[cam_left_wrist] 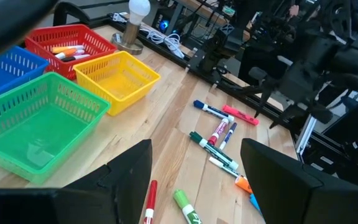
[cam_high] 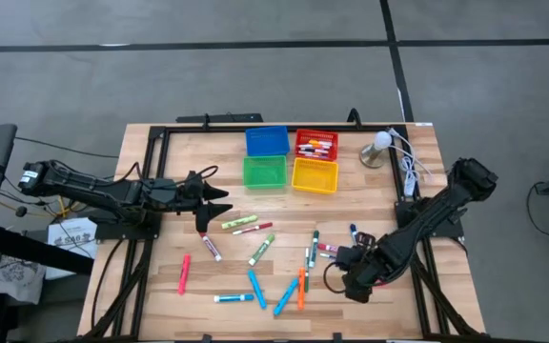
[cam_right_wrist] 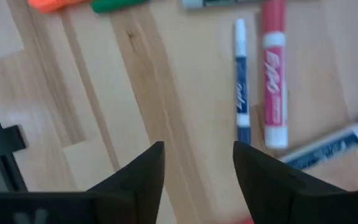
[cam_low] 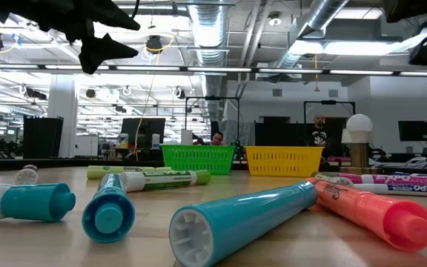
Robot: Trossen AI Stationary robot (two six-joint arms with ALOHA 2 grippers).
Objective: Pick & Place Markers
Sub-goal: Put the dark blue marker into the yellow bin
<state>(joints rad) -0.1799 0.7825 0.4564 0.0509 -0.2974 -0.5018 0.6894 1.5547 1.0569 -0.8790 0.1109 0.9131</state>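
**Markers spread on the counter, both grippers empty**

The markers [cam_high: 255, 252] are seen scattered over the front half of the wooden counter [cam_high: 160, 286], in a loose band between the two arms. A pink marker [cam_high: 184, 273] lies toward the left side, light blue ones [cam_high: 256, 288] lie near the front edge, and an orange one [cam_high: 301, 289] is placed just beside them. A few more markers are already lying inside the red bin [cam_high: 316, 145] at the back of the counter. The blue bin [cam_high: 267, 141], the green bin [cam_high: 264, 172] and the yellow bin [cam_high: 315, 175] are standing together with it in a square group; no marker can be seen in these three.

The left gripper [cam_high: 219, 202] is held above the counter, just in front of the green bin, near a yellow-green marker [cam_high: 239, 222]. Its fingers are spread wide and nothing is held between them.

The right gripper [cam_high: 343, 259] is found low at the right side of the counter, close to a red marker [cam_right_wrist: 273, 93] and a thin blue marker [cam_right_wrist: 241, 87], which lie side by side. In the right wrist view its fingers [cam_right_wrist: 143, 168] are seen apart, with only bare wood between them, so no marker is gripped.

A small lamp [cam_high: 379, 148] and a white cable [cam_high: 410, 167] are placed at the back right corner. In the low view, people are visible in the room behind the counter.
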